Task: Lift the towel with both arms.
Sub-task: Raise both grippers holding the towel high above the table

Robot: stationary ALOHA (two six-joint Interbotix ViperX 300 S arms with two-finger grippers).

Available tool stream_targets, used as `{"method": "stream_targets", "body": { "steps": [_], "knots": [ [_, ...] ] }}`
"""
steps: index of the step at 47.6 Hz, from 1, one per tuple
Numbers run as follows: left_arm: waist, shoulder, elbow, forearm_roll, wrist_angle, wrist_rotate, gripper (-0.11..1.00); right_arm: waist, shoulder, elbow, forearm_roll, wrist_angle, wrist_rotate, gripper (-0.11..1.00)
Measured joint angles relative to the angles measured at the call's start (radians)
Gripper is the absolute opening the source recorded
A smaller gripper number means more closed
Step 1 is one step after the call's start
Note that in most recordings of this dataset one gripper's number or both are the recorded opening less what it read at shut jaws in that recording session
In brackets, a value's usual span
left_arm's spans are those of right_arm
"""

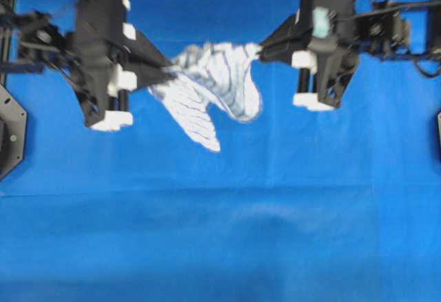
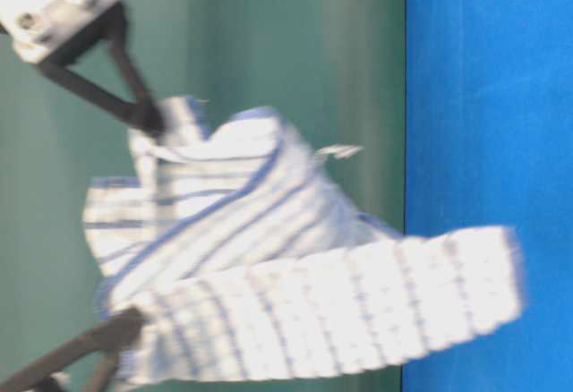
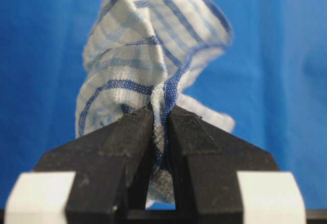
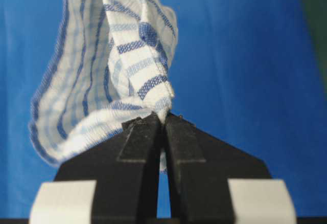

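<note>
The towel (image 1: 213,85), white with thin blue stripes, hangs bunched in the air between both arms, above the blue table cloth. On the left, my left gripper (image 1: 167,68) is shut on one end of it. In the left wrist view the towel (image 3: 143,55) has its blue hem pinched between the black fingers of the left gripper (image 3: 161,112). From the right, my right gripper (image 1: 261,48) is shut on the other end. In the right wrist view a corner of the towel (image 4: 112,70) is nipped at the tips of the right gripper (image 4: 163,116). The table-level view shows the towel (image 2: 269,258) off the table, its folds drooping.
The blue table cloth (image 1: 220,233) covers the whole table under the towel. A black mount (image 1: 10,133) sits at the left edge, and cables run behind the right arm (image 1: 413,26). In the table-level view a green wall (image 2: 295,52) is behind the towel.
</note>
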Motion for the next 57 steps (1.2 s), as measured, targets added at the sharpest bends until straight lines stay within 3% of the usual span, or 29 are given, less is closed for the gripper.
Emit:
{"method": "stream_targets", "body": {
  "steps": [25,33,57],
  "knots": [
    [0.017,-0.046,-0.218,0.003,0.101,0.006,0.07,0.0,-0.048,-0.293,-0.009,0.272,-0.003,0.02],
    [0.017,-0.044,-0.288,0.005,0.144,0.037,0.07,0.002,-0.048,-0.368,-0.009,0.328,-0.005,0.02],
    [0.017,-0.009,-0.328,0.005,0.158,0.061,0.08,0.025,-0.048,-0.39,-0.008,0.385,-0.038,0.02]
  ]
}}
